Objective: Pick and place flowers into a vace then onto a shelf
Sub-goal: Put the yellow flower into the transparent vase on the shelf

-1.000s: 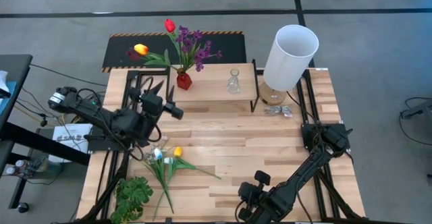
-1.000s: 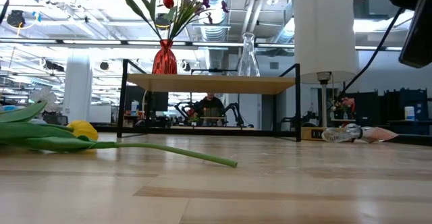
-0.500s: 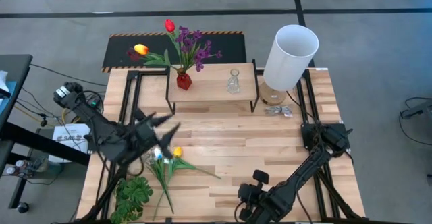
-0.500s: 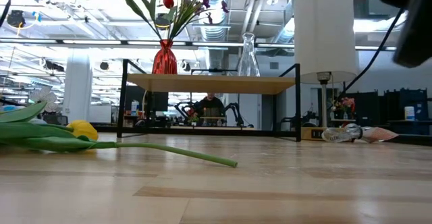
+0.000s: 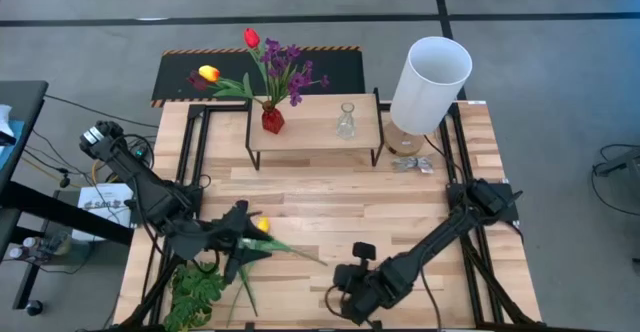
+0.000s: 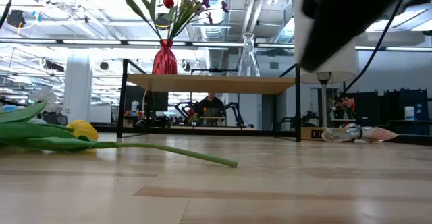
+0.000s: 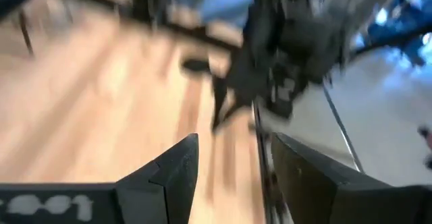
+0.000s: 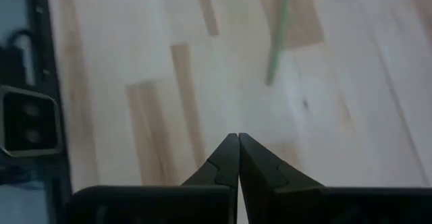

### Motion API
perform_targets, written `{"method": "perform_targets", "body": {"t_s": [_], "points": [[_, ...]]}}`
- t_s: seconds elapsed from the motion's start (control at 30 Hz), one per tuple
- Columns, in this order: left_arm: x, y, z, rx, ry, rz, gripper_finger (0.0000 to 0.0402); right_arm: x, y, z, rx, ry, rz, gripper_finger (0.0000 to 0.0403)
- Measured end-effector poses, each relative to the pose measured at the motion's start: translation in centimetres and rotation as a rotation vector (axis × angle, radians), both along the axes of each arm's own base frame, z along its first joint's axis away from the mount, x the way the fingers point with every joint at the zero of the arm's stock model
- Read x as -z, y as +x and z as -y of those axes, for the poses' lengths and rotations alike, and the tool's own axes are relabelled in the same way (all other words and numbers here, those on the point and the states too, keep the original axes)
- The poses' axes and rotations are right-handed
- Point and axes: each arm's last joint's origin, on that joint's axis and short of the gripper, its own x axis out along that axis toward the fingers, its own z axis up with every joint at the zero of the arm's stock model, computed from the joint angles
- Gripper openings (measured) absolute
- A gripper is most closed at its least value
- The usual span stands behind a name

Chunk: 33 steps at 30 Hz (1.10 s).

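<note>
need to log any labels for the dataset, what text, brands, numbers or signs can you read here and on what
None can be read.
White box beside the table's left edge: dark print, too small to read.
Left gripper body: pale marks at the picture's lower left corner, too blurred to read.
Hazard-striped mat behind the table: stripes only, no words.

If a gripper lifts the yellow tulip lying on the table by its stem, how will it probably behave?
The yellow tulip probably weighs little. Its long thin stem may sag, and the head could swing. It should not roll much, since leaves spread sideways.
</note>
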Motion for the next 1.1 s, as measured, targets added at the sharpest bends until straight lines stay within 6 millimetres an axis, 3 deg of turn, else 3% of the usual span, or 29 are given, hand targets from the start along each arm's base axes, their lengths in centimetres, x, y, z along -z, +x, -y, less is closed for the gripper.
{"method": "perform_targets", "body": {"t_s": [0.23,0.47,0.67,0.83,1.1], "points": [[3.1,-1.8,-1.1,0.007,-0.098,-0.431,0.0176,-1.5,3.6,1.7,-0.123,0.165,0.084,0.0000],[5.0,-4.0,-2.9,-0.133,0.011,-0.741,0.0176,-4.6,7.7,4.8,-0.224,0.254,0.268,0.0000],[5.2,-4.6,-3.7,-0.169,0.147,-0.764,0.0176,-5.5,9.7,8.6,-0.172,0.276,0.303,0.0000],[5.2,-4.6,-3.7,-0.131,0.215,-0.746,0.0176,-5.6,11.0,11.1,0.018,0.388,0.339,0.0000],[5.3,-4.7,-3.8,-0.098,0.236,-0.770,0.0176,-6.0,12.0,10.6,0.201,0.635,0.413,0.0000]]}}
